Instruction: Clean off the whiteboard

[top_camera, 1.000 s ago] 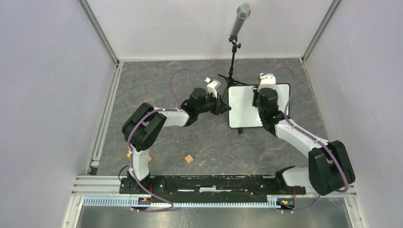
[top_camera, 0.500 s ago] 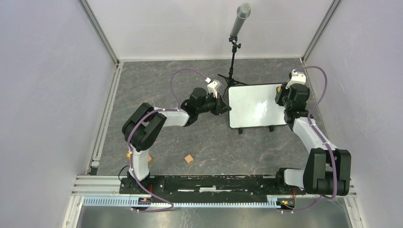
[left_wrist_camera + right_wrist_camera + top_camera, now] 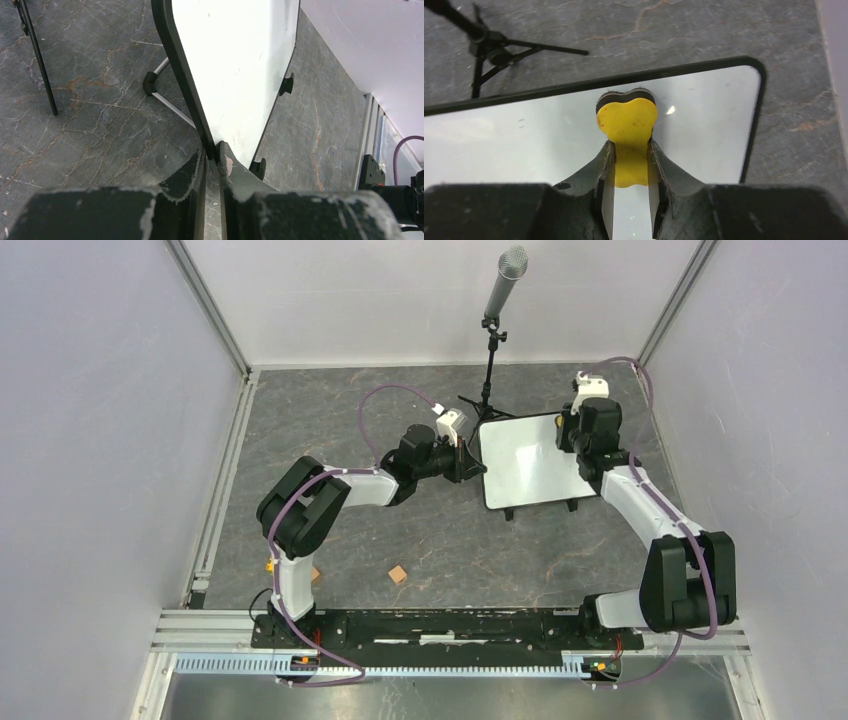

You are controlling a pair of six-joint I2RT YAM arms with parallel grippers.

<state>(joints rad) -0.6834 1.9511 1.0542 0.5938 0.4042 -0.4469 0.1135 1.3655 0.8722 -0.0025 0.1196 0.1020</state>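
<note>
table: dark grey marbled stone-look table top, with pale walls on three sides.
board: small flat white rectangular whiteboard with rounded corners and a thin black rim, seen also from the left wrist and the right wrist.
board place: far half of the table, right of centre, between the two grippers and just beside the tripod legs.
board surface: blank white with no handwriting; only soft grey glare and a few tiny specks show in the right wrist view.
board underside: small black feet stick out at the near edge; the left wrist view shows the left edge raised off the table.
microphone: grey mesh-headed microphone on a thin black tripod stand, upright behind the board's far left corner.
left gripper: black two-finger left gripper, reaching in from the left; its fingers are pinched narrow on the board's left rim.
right gripper: black two-finger right gripper, over the board's far right corner; its fingers clamp the eraser between them.
eraser: yellow lobed eraser with a black felt layer, its black face pressed on the white surface close to the far rim.
cube: small tan wooden cube, lying on the table well apart from the board, nearer the arm bases.
</note>
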